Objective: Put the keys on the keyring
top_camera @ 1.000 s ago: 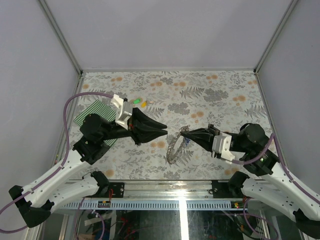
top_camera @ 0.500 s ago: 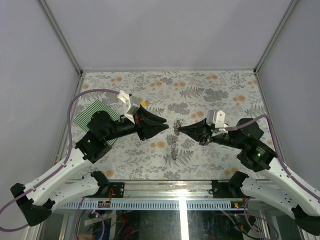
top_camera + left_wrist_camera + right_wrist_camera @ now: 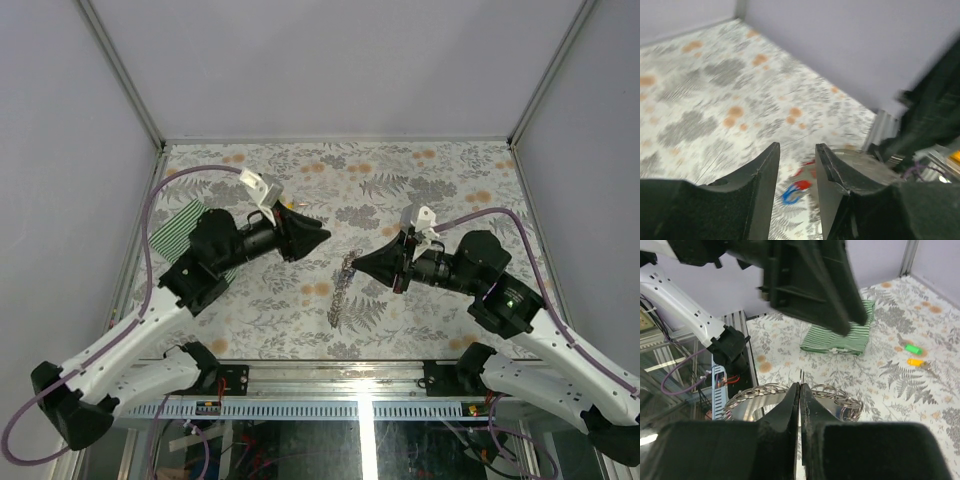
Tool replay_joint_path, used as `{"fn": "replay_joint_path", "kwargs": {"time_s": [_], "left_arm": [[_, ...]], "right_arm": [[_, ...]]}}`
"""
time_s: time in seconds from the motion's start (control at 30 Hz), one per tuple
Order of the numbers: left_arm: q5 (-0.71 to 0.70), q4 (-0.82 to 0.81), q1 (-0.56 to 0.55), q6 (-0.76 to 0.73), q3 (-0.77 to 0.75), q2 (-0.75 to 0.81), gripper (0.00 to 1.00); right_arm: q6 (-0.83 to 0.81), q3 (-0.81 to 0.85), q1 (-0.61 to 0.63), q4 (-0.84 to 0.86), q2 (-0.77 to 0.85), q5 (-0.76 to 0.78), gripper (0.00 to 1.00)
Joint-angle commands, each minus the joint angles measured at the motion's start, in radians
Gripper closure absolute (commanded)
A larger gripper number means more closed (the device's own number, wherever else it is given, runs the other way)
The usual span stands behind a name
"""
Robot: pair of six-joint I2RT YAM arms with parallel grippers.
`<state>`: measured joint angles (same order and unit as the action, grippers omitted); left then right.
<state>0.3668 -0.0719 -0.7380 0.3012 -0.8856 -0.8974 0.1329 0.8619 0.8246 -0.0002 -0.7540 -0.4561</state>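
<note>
Jaws of the left gripper (image 3: 796, 155) stand apart with nothing between them; those of the right gripper (image 3: 800, 389) are pressed together on the keyring (image 3: 832, 392), whose linked rings fan out to either side of the tips. Seen from above, the two grippers face each other over the middle of the table (image 3: 450, 190), tips near but not touching, and the keyring runs from the right tips as one strand toward the near edge. A green key (image 3: 911, 348) and a yellow key (image 3: 915, 361) lie loose just beside each other, near the striped cloth (image 3: 837, 340). A red and blue shape (image 3: 795, 189), probably two more keys, shows blurred beyond the left fingers (image 3: 760, 175); whether it sits on the chain cannot be told. Step in hand, as judged: presenting the ring while the free arm readies to fetch a key. Next move calls for a fine pinch on a tiny key head, then a steady, aligned meeting with the ring
</note>
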Motion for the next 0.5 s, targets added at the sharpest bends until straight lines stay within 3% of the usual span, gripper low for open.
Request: {"fn": "replay_joint_path", "kwargs": {"time_s": [0.0, 0.2, 0.47], "left_arm": [[-0.089, 0.1, 0.119, 0.075, -0.018, -0.086, 0.63], [-0.209, 0.161, 0.228, 0.031, -0.055, -0.275, 0.6], [-0.363, 0.079, 0.323, -0.028, -0.154, -0.58, 0.58]], "right_arm": [[0.031, 0.066, 0.005, -0.007, 0.007, 0.042, 1.0], [0.024, 0.081, 0.005, -0.097, 0.007, 0.101, 1.0], [0.05, 0.069, 0.005, -0.132, 0.004, 0.125, 1.0]]}}
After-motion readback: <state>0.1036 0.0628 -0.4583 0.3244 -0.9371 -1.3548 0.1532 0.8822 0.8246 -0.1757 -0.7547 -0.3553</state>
